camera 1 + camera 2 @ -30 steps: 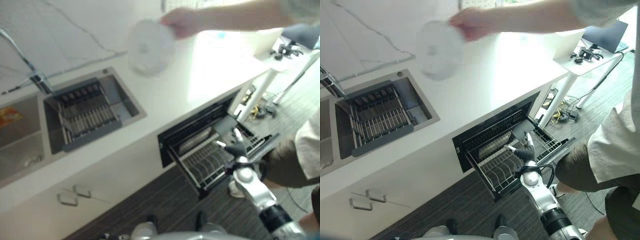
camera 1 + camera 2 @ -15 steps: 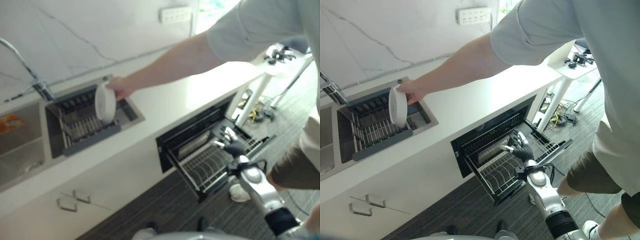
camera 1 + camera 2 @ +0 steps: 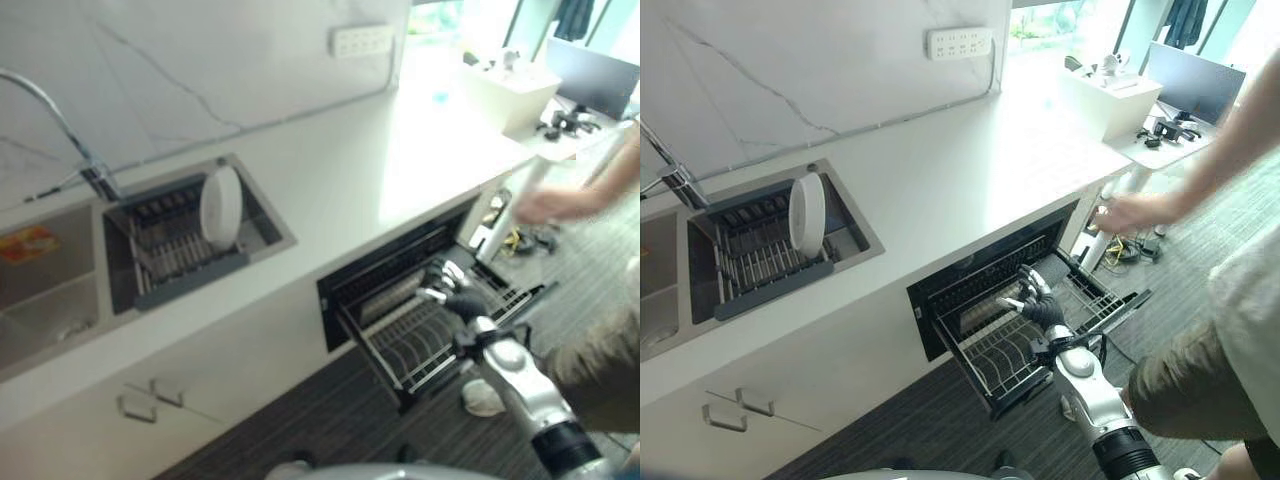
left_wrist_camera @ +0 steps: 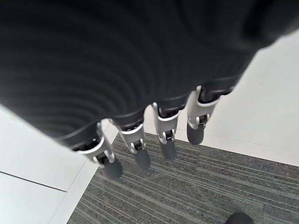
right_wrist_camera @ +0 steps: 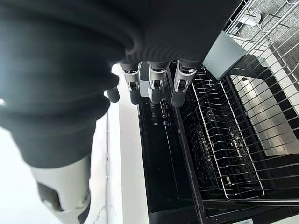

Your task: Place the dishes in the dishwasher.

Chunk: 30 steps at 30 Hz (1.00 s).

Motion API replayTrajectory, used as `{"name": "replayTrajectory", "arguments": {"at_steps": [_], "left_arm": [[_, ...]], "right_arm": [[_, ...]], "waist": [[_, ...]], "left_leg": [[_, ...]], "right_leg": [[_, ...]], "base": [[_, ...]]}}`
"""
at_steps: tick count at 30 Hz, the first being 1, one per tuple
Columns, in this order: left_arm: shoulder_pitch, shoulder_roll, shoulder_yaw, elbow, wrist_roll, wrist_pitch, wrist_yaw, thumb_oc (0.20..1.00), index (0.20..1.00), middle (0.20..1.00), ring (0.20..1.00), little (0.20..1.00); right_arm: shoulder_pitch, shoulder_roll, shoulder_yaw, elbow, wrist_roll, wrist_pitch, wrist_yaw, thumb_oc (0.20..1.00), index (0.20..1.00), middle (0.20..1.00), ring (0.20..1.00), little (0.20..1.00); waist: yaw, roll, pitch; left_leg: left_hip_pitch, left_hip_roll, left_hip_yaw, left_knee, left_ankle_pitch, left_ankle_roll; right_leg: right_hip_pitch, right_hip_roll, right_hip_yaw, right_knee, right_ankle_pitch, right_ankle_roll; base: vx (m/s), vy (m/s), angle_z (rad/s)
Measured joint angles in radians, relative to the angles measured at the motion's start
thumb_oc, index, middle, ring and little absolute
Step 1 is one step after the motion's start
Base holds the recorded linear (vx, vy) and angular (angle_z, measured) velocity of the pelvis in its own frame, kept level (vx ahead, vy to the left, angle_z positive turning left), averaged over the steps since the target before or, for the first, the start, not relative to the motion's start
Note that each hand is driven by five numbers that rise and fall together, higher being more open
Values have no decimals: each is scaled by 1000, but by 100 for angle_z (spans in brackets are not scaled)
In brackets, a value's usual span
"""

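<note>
A white plate (image 3: pixel 221 207) stands on edge in the dark rack (image 3: pixel 760 262) inside the sink. Under the counter the dishwasher drawer (image 3: pixel 940 310) is pulled out, and its wire rack (image 3: pixel 410 340) holds no dishes that I can see. My right hand (image 3: pixel 1038 305) hovers over the front of that rack, fingers relaxed and holding nothing. The right wrist view has its fingers (image 5: pixel 153 88) above the wire rack (image 5: pixel 224 140). My left hand (image 4: pixel 140 107) hangs low beside a white cabinet, fingers straight, nothing in it.
A person's hand (image 3: pixel 1130 212) reaches in at the right, by the counter's end. A tap (image 3: pixel 60 130) and a second basin (image 3: pixel 40 290) lie left of the sink rack. A white box (image 3: pixel 1110 95) sits on the far counter; a side table (image 3: pixel 1185 130) stands beyond.
The person has set the plate upright in the sink rack and drawn the arm back to the right. My right hand has stayed over the dishwasher rack.
</note>
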Motion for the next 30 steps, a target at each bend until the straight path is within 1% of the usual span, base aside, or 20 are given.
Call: {"name": "replayTrajectory", "arguments": {"at_steps": [4, 6, 8, 9, 10, 11, 13, 14, 17, 18, 19, 20, 21, 22, 23, 25, 26, 28, 30], "left_arm": [[2, 0, 0, 0, 0, 0, 0, 1000, 1000, 1000, 1000, 1000], [4, -3, 0, 0, 0, 0, 0, 1000, 1000, 1000, 1000, 1000], [4, -7, 0, 0, 0, -1, 1, 1000, 1000, 1000, 1000, 1000], [4, -11, 0, 1, -1, -2, 1, 1000, 1000, 1000, 1000, 1000], [5, -15, 0, 4, -1, -6, 2, 1000, 1000, 1000, 1000, 1000], [5, -17, 0, 10, -1, -16, 3, 1000, 1000, 1000, 1000, 1000], [9, -23, 2, 32, -1, -26, 6, 1000, 1000, 1000, 1000, 1000], [10, -27, 2, 42, -1, -31, 10, 1000, 1000, 1000, 1000, 1000], [19, -30, 3, 58, -1, -47, 11, 1000, 1000, 1000, 1000, 1000], [22, -30, 3, 60, -1, -54, 11, 1000, 1000, 1000, 1000, 1000], [25, -30, 2, 58, -1, -66, 11, 1000, 1000, 1000, 1000, 1000], [31, -30, 1, 60, -3, -77, 9, 1000, 1000, 1000, 1000, 1000], [35, -30, 9, 59, -25, -103, 2, 1000, 1000, 1000, 1000, 1000], [36, -31, 46, 58, -85, -147, -22, 1000, 1000, 1000, 1000, 1000], [38, -29, 79, 53, -117, -183, -50, 1000, 1000, 1000, 1000, 1000], [45, -12, 81, 34, -126, -239, -96, 1000, 1000, 1000, 1000, 1000], [43, 3, 78, 27, -126, -266, -130, 1000, 1000, 1000, 1000, 1000], [39, 18, 77, 12, -117, -276, -150, 1000, 1000, 1000, 1000, 1000], [30, 35, 75, 10, -103, -287, -180, 1000, 1000, 1000, 1000, 1000]], "right_arm": [[0, 0, 0, -3, 9, -6, 1, 1000, 1000, 1000, 1000, 1000], [0, -6, 0, -56, 3, -26, 0, 1000, 1000, 1000, 1000, 1000], [-9, -26, 1, -164, -6, -72, -4, 1000, 1000, 1000, 1000, 1000], [-25, -35, 0, -202, -20, -114, -9, 1000, 1000, 1000, 1000, 1000], [-46, -46, 0, -214, -34, -134, -16, 1000, 1000, 1000, 1000, 1000], [-63, -63, 0, -240, -45, -147, -27, 1000, 1000, 1000, 1000, 1000], [-94, -66, 0, -277, -47, -177, -28, 1000, 1000, 1000, 1000, 1000], [-116, -66, 2, -284, -46, -179, -24, 1000, 1000, 1000, 1000, 1000], [-243, -62, 43, -269, -44, -182, -15, 1000, 1000, 1000, 1000, 1000], [-268, -58, 48, -269, -42, -184, -14, 1000, 1000, 1000, 1000, 1000], [-309, -49, 60, -260, -41, -184, -15, 1000, 1000, 1000, 1000, 1000], [-363, -28, 77, -226, -40, -183, -20, 1000, 1000, 1000, 1000, 1000], [-391, -12, 80, -203, -40, -182, -22, 1000, 1000, 1000, 1000, 1000], [-427, 2, 77, -155, -30, -179, -34, 1000, 1000, 1000, 1000, 1000], [-449, 5, 73, -127, -17, -167, -51, 1000, 1000, 1000, 1000, 1000], [-485, 11, 52, -97, -1, -154, -63, 1000, 1000, 1000, 1000, 1000], [-530, 10, 1, -26, 6, -154, -70, 1000, 1000, 1000, 1000, 1000], [-580, 10, -47, 34, 19, -153, -86, 1000, 1000, 1000, 1000, 1000], [-606, -8, -85, 58, 39, -153, -98, 1000, 1000, 1000, 1000, 1000]], "waist": [[0, 1, 0], [1, 7, 1], [1, 13, 1], [7, 13, 1], [14, 13, 1], [26, 13, 1], [37, 14, 1], [43, 14, 1], [89, 16, 3], [100, 16, 4], [118, 16, 4], [139, 15, 5], [156, 13, 6], [166, 10, 7], [190, 6, 9], [240, -12, 23], [245, -26, 36], [256, -38, 52], [271, -41, 72]], "left_leg": [[2, 1, -12, 0, 0, 0], [2, 1, -12, 0, 0, 0], [0, 1, -13, 0, 0, 0], [2, 1, -14, 0, 0, -1], [-1, 1, -14, 0, -1, -1], [-3, 1, -18, 0, -1, -1], [-10, -1, -32, 0, 0, -1], [-12, -1, -38, 0, 0, -1], [-11, -8, -61, 0, 2, -5], [-12, -12, -72, 0, 2, -5], [-11, -18, -91, 0, 2, -4], [-11, -24, -96, 0, 0, -2], [-11, -29, -100, 0, -1, 0], [-11, -37, -122, 0, -2, 2], [-12, -46, -143, 1, -3, 3], [-16, -60, -163, 8, -4, 8], [-26, -70, -188, 15, -7, 13], [-42, -81, -210, 23, -5, 17], [-46, -89, -233, 32, -6, 21]], "right_leg": [[9, 0, -15, 0, -8, 3], [8, 0, -16, 0, -8, 3], [9, 0, -16, 0, -8, 2], [11, 1, -17, 0, -9, 1], [11, 0, -19, 0, -11, 0], [12, 0, -21, 0, -13, 2], [13, -1, -35, 0, -14, 2], [15, 0, -43, 0, -15, 1], [28, -2, -63, 0, -17, 0], [39, -8, -80, 0, -23, 4], [51, -15, -100, 0, -30, 11], [56, -17, -109, 0, -33, 14], [59, -23, -114, 0, -35, 18], [73, -28, -135, 0, -39, 23], [86, -37, -161, 0, -43, 29], [96, -48, -183, 0, -47, 36], [105, -56, -210, 0, -51, 37], [107, -65, -214, 1, -51, 37], [114, -74, -215, 1, -49, 35]], "base": [[38, -3, 9], [15, 0, 2], [0, 0, 0], [33, 6, 2], [33, 12, 4], [53, 26, 8], [66, 32, 18], [66, 36, 22], [93, 61, 23], [122, 86, 47], [151, 121, 48], [140, 109, 32], [139, 126, 35], [80, 72, 51], [109, 123, 58], [93, 120, 49], [125, 138, 56], [106, 110, 47], [104, 42, 35]]}}
